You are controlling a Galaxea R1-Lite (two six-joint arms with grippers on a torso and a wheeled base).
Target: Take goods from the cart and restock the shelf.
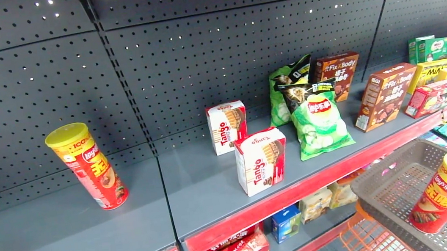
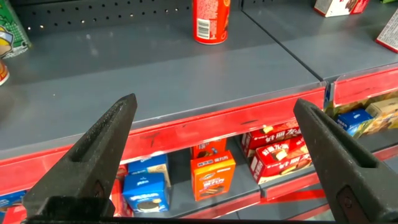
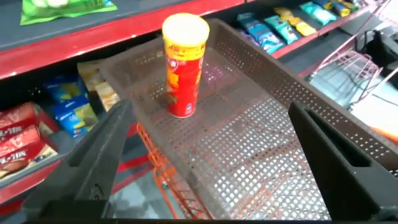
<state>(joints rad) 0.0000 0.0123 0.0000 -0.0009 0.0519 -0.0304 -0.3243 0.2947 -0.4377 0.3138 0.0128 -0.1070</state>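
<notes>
A red chip can with a yellow lid (image 1: 445,194) (image 3: 183,65) stands upright in the grey perforated cart basket (image 1: 388,182) (image 3: 267,143) at the lower right. A matching chip can (image 1: 88,166) (image 2: 210,20) stands on the grey shelf (image 1: 70,229) (image 2: 155,74) at the left. My right gripper (image 3: 214,162) hangs open above the basket, short of the can, with nothing between its fingers. My left gripper (image 2: 214,155) is open in front of the shelf's red front edge, about level with the upper shelf, holding nothing.
Two red-and-white wafer boxes (image 1: 260,161), green chip bags (image 1: 319,124) and brown boxes (image 1: 384,95) fill the shelf's middle and right. Boxed goods (image 2: 211,177) sit on the lower shelf. The orange cart frame (image 1: 369,239) lies under the basket.
</notes>
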